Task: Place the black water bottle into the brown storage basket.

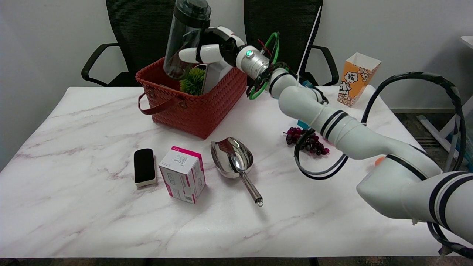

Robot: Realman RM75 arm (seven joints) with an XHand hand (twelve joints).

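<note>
The robot hand [207, 46] grips the black water bottle [186, 38] around its middle, holding it nearly upright in the air over the brown basket [192, 99], its base just above the rim, apparently so it can be lowered straight in. A green plant [193, 81] and a white item already sit inside, leaving limited room. On the surface [74, 207], the popcorn box [356, 78] bears a Chinese character; print on the pink-and-white box [183, 173] is too small to read.
</note>
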